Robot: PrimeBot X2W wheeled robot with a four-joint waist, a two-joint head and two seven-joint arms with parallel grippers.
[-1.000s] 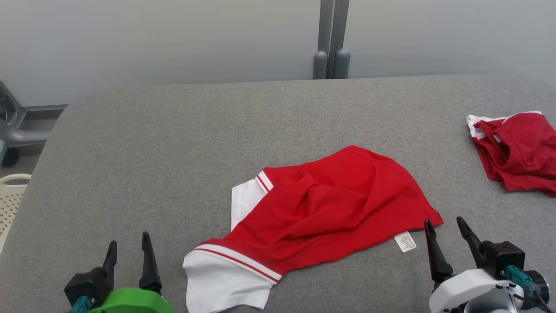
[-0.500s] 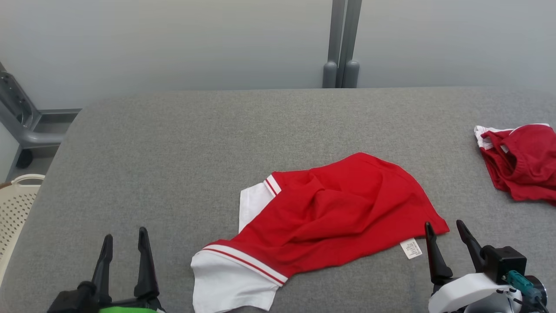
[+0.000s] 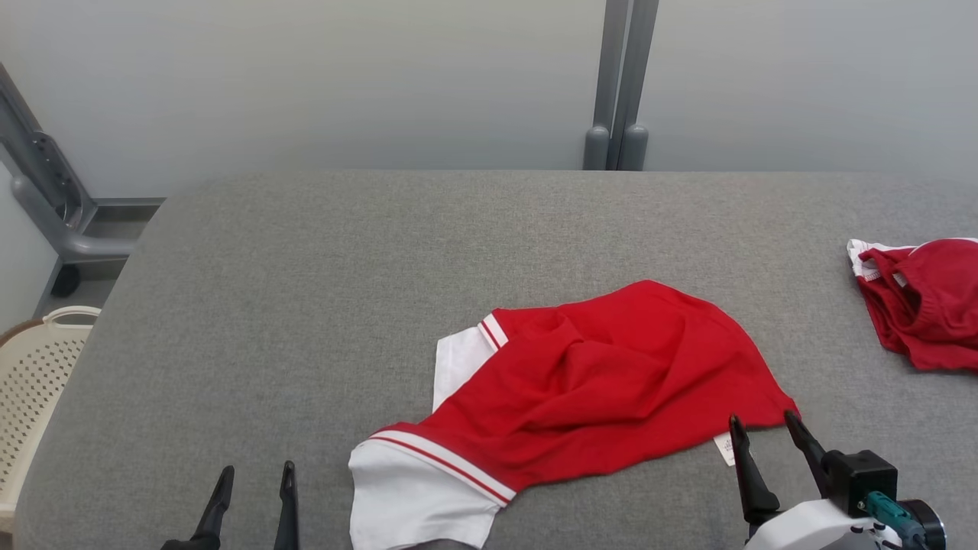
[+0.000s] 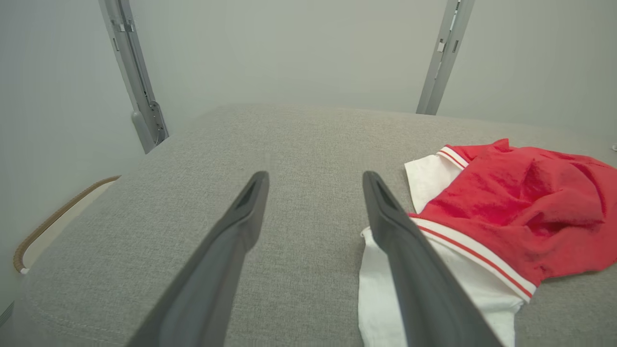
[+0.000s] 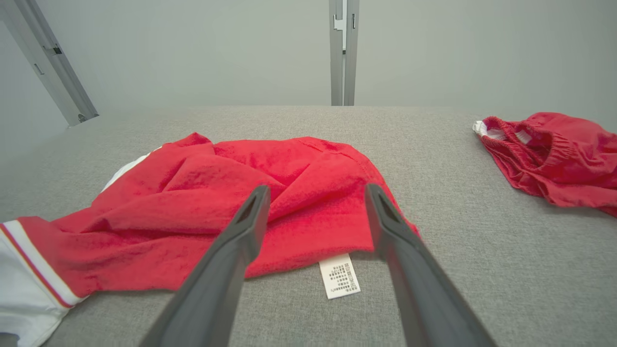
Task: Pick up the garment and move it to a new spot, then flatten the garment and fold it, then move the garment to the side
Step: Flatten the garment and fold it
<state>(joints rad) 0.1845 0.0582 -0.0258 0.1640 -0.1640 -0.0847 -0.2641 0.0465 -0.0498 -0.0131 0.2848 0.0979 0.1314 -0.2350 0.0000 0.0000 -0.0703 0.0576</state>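
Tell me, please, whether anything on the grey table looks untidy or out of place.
The red shirt lies crumpled rather than flat, with its white label poking out from the hem by the right gripper. A second red garment sits bunched at the table's right edge. Nothing looks damaged.

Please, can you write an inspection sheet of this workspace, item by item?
Surface: grey fabric-covered table, flat.
Job's things: crumpled red garment with white striped sleeves, unfolded; white care label sticks out.
Clutter: second red garment, bunched, far right.
Grippers: left gripper open, beside a white sleeve; right gripper open, near the label.
Cables: nothing seen, except a teal plug on the right wrist.
Surroundings: grey metal posts, cream perforated basket at left.
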